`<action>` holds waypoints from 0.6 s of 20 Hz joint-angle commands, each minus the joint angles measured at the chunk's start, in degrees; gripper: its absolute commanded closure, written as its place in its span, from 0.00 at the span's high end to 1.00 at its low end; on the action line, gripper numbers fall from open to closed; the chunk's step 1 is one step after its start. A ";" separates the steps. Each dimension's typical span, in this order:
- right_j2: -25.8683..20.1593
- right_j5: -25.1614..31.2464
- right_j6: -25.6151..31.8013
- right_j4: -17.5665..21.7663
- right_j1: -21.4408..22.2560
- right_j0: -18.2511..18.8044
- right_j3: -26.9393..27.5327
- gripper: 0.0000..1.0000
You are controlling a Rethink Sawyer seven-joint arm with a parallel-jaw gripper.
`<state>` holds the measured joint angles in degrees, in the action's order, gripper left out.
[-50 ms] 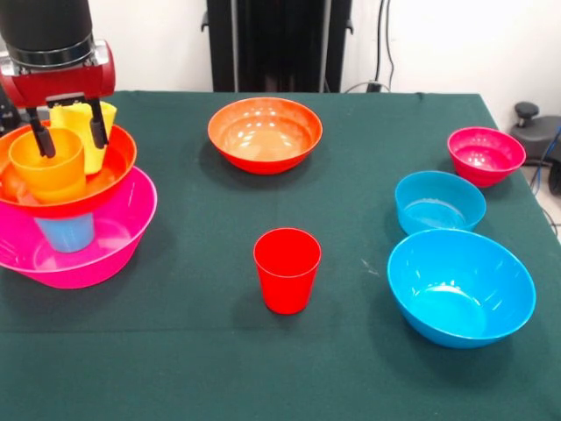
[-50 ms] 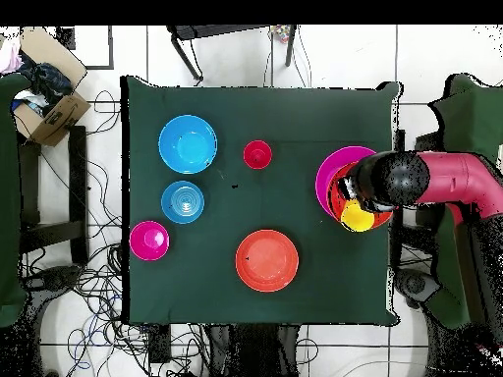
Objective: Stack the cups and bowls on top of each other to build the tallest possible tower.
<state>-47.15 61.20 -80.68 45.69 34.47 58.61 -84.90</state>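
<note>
At the left edge stands the tower: a large pink bowl (image 1: 105, 250) (image 2: 332, 162) holds a light blue cup (image 1: 66, 233), and an orange-red bowl (image 1: 114, 167) (image 2: 337, 191) rests on that cup. Inside this upper bowl sit an orange cup (image 1: 48, 171) and, behind it, a tilted yellow cup (image 1: 81, 118) (image 2: 357, 218). My gripper (image 1: 68, 139) (image 2: 362, 204) hangs right over them, open, its fingers (image 1: 96, 130) spread across the two cups. A red cup (image 1: 287, 269) (image 2: 257, 154) stands upright mid-table.
A second orange-red bowl (image 1: 265, 133) (image 2: 267, 260) lies at the far middle. On the right are a magenta bowl (image 1: 486, 155) (image 2: 149, 240), a small blue bowl (image 1: 439, 202) (image 2: 183, 201) and a large blue bowl (image 1: 461, 287) (image 2: 188, 143). A cardboard box (image 2: 49, 113) sits off the table.
</note>
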 commanded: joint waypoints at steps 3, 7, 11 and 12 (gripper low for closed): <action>0.60 0.75 9.98 -0.64 -0.10 -3.34 0.07 1.00; 0.73 1.77 9.99 -1.06 0.47 -3.81 0.34 1.00; 0.20 2.86 11.54 -2.05 2.39 -3.25 -0.54 1.00; 0.11 3.27 11.60 -2.44 2.99 -3.22 -0.58 1.00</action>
<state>-47.16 61.20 -80.68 44.15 35.95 57.73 -84.92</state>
